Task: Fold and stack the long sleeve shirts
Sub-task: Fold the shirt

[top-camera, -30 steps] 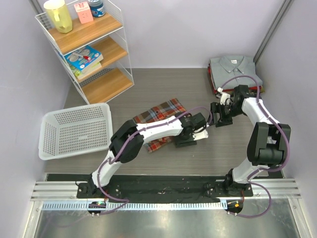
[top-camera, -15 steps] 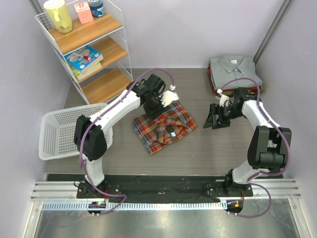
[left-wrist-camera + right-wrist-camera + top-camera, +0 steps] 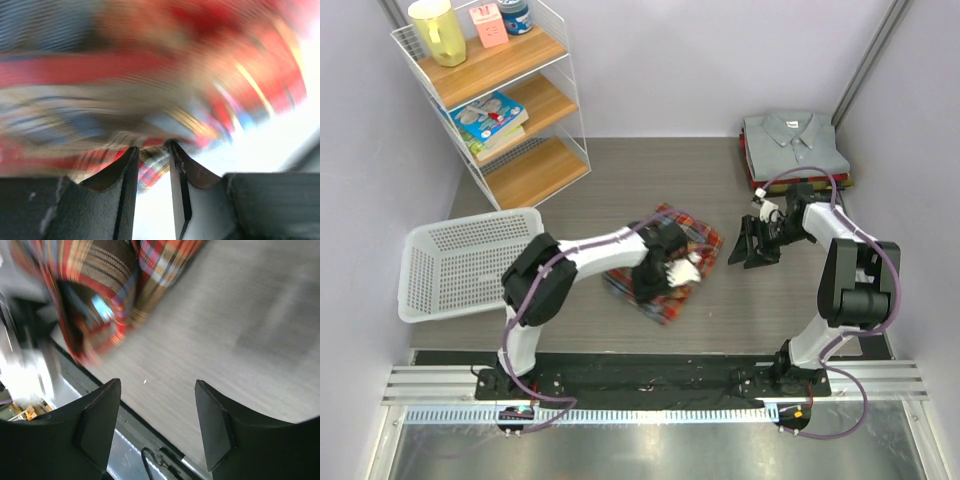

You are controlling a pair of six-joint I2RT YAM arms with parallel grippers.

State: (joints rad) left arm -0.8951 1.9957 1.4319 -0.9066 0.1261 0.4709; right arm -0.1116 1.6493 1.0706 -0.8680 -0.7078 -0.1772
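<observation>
The plaid flannel shirt [image 3: 695, 238] lies bunched in the middle of the table. My left gripper [image 3: 662, 276] is down on its near side. In the left wrist view the fingertips [image 3: 131, 152] stand close together with plaid cloth [image 3: 150, 75] pinched between them, though the view is blurred. My right gripper [image 3: 742, 248] is open and empty just right of the shirt, low over the bare table. The right wrist view shows the plaid shirt [image 3: 105, 270] at the upper left, ahead of the spread fingers [image 3: 100, 410]. A stack of folded shirts [image 3: 793, 143], topmost grey with a collar, sits at the far right.
A white mesh basket [image 3: 470, 262] stands at the left. A wire shelf rack [image 3: 510, 110] with a yellow jug, books and boxes stands at the far left. Walls close in on both sides. The table's near edge has a metal rail [image 3: 650, 385].
My left arm swung from the shirt's far side to its near side, bunching the shirt and shifting it to the right. My right gripper moved slightly left and stayed open.
</observation>
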